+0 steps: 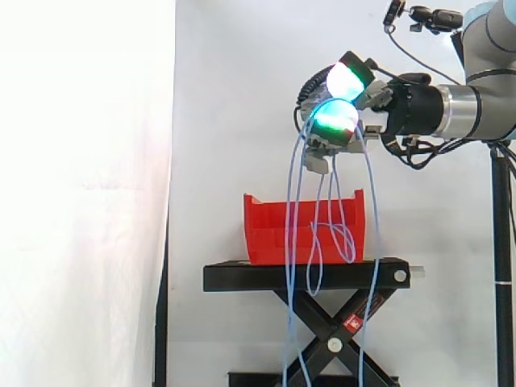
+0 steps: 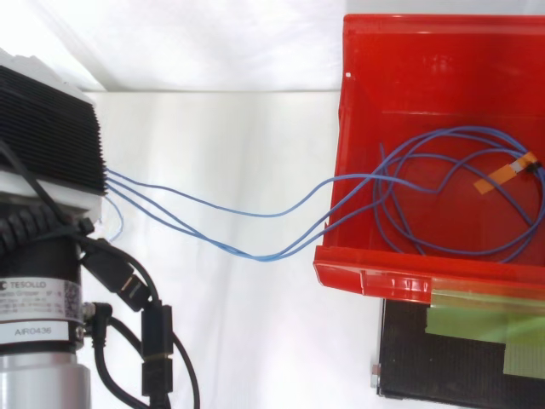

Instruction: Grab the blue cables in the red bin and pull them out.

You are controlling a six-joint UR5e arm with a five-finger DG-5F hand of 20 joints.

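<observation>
Several blue cables (image 2: 264, 256) between curled fingers (image 1: 334, 118)

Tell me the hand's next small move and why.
Probably raise the hand higher and away from the red bin: it grips the blue cables above the bin, yet loops lie inside it in the top view.

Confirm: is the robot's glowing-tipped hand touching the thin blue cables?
Touching. The side view shows the hand with its fingers curled round the thin blue cables, whose strands hang down from it.
</observation>
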